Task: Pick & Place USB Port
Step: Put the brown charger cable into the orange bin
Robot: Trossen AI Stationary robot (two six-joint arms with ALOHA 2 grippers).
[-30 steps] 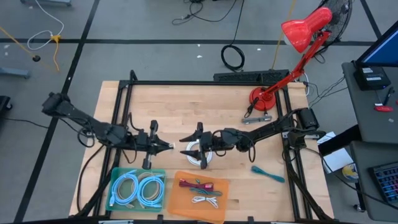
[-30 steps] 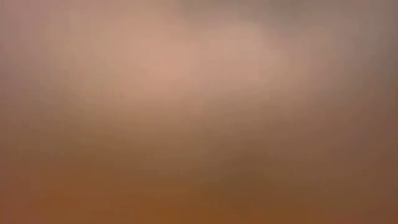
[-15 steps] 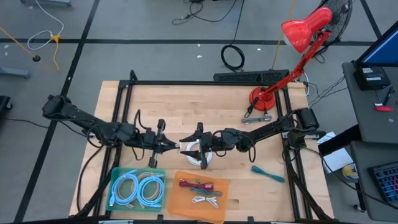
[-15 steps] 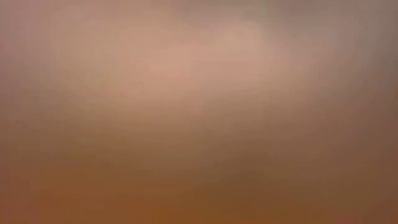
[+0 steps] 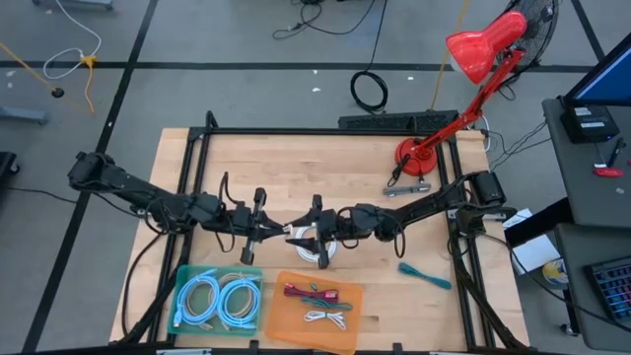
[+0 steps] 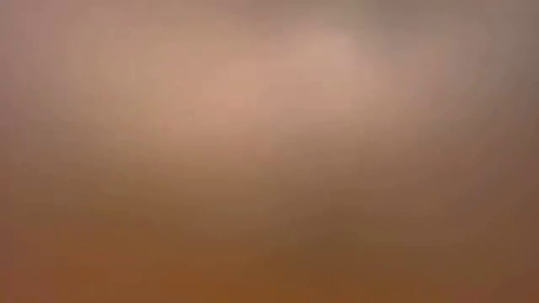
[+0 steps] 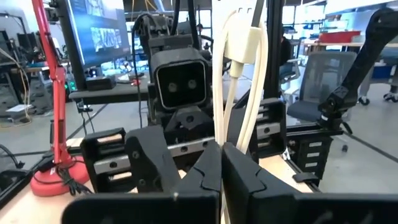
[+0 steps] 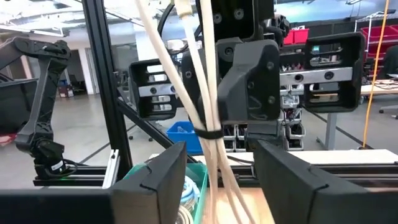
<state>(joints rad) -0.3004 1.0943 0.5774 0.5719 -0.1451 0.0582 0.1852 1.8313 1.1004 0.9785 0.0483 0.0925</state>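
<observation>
A robotics lab: monitor, office chair, framed wooden workbench, red lamp.

Even, bright overhead light fills the high view; the pale wooden bench shows only soft, short shadows beneath the dark arms, and detail stays sharp. The low view is wholly out of focus, a brownish-pink haze with nothing readable. Both wrist views are well lit, with bright ceiling glare in the far room.
</observation>
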